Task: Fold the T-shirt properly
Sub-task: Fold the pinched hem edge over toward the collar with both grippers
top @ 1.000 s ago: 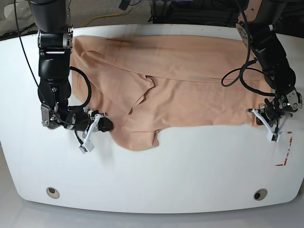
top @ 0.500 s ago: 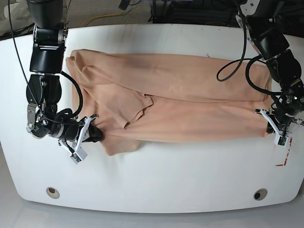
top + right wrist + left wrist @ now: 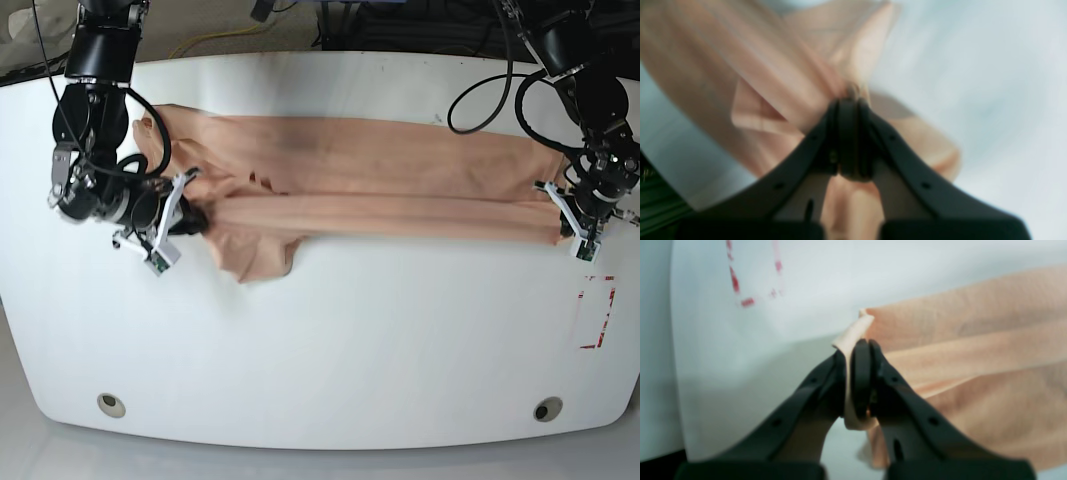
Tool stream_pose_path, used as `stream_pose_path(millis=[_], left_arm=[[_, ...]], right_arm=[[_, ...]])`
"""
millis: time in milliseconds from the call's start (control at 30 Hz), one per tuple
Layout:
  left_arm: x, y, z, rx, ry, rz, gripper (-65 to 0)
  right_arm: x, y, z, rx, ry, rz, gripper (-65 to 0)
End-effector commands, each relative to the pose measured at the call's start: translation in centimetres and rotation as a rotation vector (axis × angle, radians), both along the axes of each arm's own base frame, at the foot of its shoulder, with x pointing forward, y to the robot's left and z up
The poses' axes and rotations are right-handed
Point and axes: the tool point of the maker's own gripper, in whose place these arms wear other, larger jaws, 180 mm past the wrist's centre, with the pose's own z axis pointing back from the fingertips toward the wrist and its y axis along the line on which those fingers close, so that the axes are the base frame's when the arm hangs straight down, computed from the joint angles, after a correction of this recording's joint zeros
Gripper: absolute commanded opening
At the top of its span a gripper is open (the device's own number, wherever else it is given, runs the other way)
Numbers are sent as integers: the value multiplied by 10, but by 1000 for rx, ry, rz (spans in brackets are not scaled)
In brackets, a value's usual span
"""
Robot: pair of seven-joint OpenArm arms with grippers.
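Peach cotton T-shirt (image 3: pixel 370 180) lies partly on the white surface (image 3: pixel 330 350), its near edge held up taut between both jaws. Left gripper (image 3: pixel 857 350) pinches one fabric corner; right gripper (image 3: pixel 848 103) pinches the opposite bunched end.

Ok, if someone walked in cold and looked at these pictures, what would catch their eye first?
First, the peach T-shirt, stretched into a long band across the far half of the white table. Next, the two black arms pinching its ends: the right hand shut on the cloth at the base view's left, the left hand shut on a corner at its right. A red dashed mark sits near the table's right edge.
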Motion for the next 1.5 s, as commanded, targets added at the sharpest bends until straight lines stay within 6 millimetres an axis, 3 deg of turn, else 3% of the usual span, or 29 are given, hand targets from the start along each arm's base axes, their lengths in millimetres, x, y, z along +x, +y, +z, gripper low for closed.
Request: stream_pose_path(millis=[0, 233, 300, 400, 467, 567, 667, 767, 867, 1000, 1100, 1233, 1467], left_arm=[[-2, 6, 8, 24, -22, -1, -650], [-33, 6, -20, 27, 72, -3, -650], [-41, 6, -27, 30, 100, -6, -622], [-53, 10, -37, 43, 173, 15, -489], [-59, 14, -41, 52, 217, 30, -357], [-60, 14, -41, 60, 228, 33, -260], [-54, 13, -26, 83, 187, 23, -251], [-46, 7, -5, 104, 122, 3, -250], [-39, -4, 9, 71, 63, -26, -251], [-36, -10, 12, 42, 44, -39, -253], [-35, -21, 1, 27, 71, -70, -253], [-37, -36, -19, 2, 129, -112, -253], [-48, -32, -46, -37, 206, -92, -253]], right_arm=[[-7, 3, 9, -4, -39, 18, -650], [-39, -2, -12, 18, 27, -43, -644], [-41, -5, -13, 22, 30, -55, -568], [-42, -5, -14, 18, 37, -55, -398], [-42, -5, -12, 22, 29, -52, -279], [-38, -11, -1, 6, -7, -68, -211], [-32, -19, 12, -4, -50, -98, -205], [-11, -23, 24, 9, -87, -113, -205], [8, -29, 21, 46, -70, -143, -205], [37, -25, 9, 140, -18, -185, -205], [52, -22, -5, 205, 52, -207, -205], [68, 1, -21, 265, 135, -177, -205], [75, 46, -27, 309, 156, -97, -205]])
